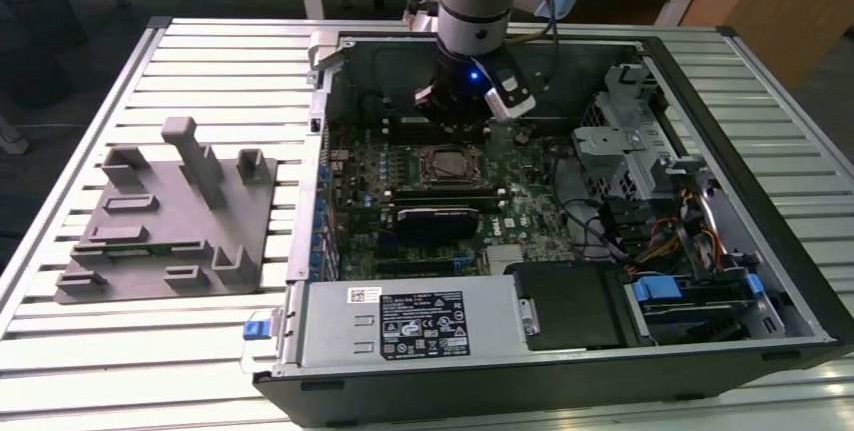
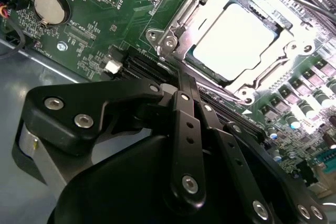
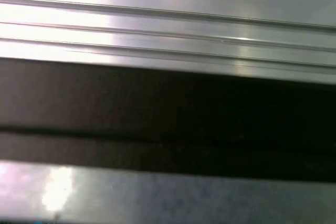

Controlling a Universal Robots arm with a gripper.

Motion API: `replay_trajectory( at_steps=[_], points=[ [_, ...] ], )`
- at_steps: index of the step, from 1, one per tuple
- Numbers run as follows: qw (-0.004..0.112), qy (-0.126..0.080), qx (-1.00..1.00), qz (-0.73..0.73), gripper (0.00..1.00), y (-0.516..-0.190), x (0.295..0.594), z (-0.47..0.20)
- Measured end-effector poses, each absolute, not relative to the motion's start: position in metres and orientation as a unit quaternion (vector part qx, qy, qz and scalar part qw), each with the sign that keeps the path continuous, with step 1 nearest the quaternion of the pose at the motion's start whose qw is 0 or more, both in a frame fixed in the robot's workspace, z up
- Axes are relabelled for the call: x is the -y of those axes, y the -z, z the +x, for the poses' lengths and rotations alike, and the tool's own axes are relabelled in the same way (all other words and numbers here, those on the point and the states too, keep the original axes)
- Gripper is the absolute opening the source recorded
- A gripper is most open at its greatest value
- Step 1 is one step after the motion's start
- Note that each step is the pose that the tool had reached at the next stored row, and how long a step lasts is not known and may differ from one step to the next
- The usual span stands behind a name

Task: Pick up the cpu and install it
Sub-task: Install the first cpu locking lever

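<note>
Jaws near cpu (image 2: 234, 39), apparently seated in socket (image 2: 231, 80)

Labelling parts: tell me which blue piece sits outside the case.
The blue latch, on the outer wall of the case at the exterior view's left; the other blue pieces sit inside it.

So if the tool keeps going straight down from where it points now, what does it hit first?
Probably the motherboard just beside the socket, where the cpu already sits in the metal frame. The tool hangs over that area, but depth is unclear, so the frame's edge may come first.
</note>
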State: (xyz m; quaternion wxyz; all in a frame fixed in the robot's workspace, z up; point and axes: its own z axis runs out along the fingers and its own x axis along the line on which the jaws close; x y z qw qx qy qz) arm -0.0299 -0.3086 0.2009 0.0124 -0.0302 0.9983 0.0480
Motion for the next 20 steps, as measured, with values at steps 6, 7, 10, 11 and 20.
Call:
replay_trajectory(
  at_steps=[6,7,10,11,20],
  points=[
    [0.012,-0.048,-0.998,-0.030,0.11,-0.1994,0.3086,-0.0289],
    [0.012,-0.048,-0.998,-0.030,0.11,-0.1994,0.3086,-0.0288],
    [0.012,-0.048,-0.998,-0.030,0.11,-0.1995,0.3085,-0.0285],
    [0.012,-0.048,-0.998,-0.030,0.11,-0.1996,0.3085,-0.0284],
    [0.012,-0.048,-0.998,-0.030,0.11,-0.2012,0.3085,-0.0281]
  ],
)
